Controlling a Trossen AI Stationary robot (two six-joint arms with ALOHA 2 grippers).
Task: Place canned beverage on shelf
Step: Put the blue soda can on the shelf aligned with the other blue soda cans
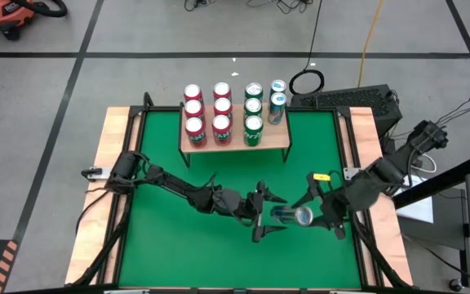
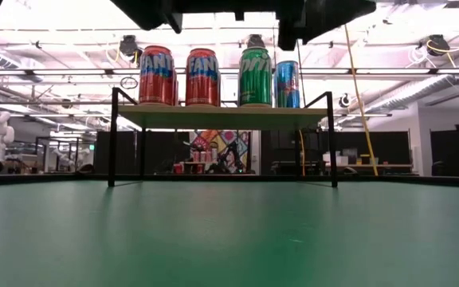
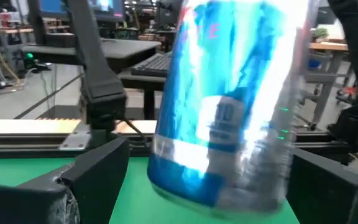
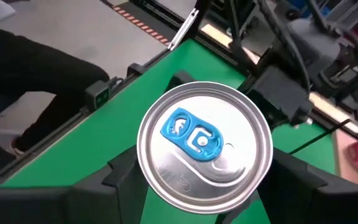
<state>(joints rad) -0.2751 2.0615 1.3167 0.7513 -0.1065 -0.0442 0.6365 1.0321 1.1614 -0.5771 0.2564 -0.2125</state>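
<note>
A blue beverage can (image 1: 288, 216) is held tilted in the air over the green table's near right part, its silver top (image 4: 204, 143) facing my right wrist. My right gripper (image 1: 321, 214) is shut on it from the right. My left gripper (image 1: 269, 216) is open, its fingers standing on either side of the can's bottom end (image 3: 229, 106); I cannot tell whether they touch it. The light-wood shelf (image 1: 235, 143) stands on black legs at the table's far edge and bears several red, green and blue cans (image 2: 221, 76). My right gripper pinches the can between its two fingers (image 4: 120, 180) at the can's top end, by the rim (image 4: 146, 168). The fingers come slanting down from the table's right and lie along the can. The can is lifted clear of the table, held at a slant, top end up.
The shelf's near right corner (image 1: 280, 140) is bare board beside the blue cans (image 1: 277, 104). The green table (image 1: 178, 245) lies between the arms and the shelf. A keyboard lies off the table's right side, and cables (image 1: 341, 96) lie beyond the far right corner.
</note>
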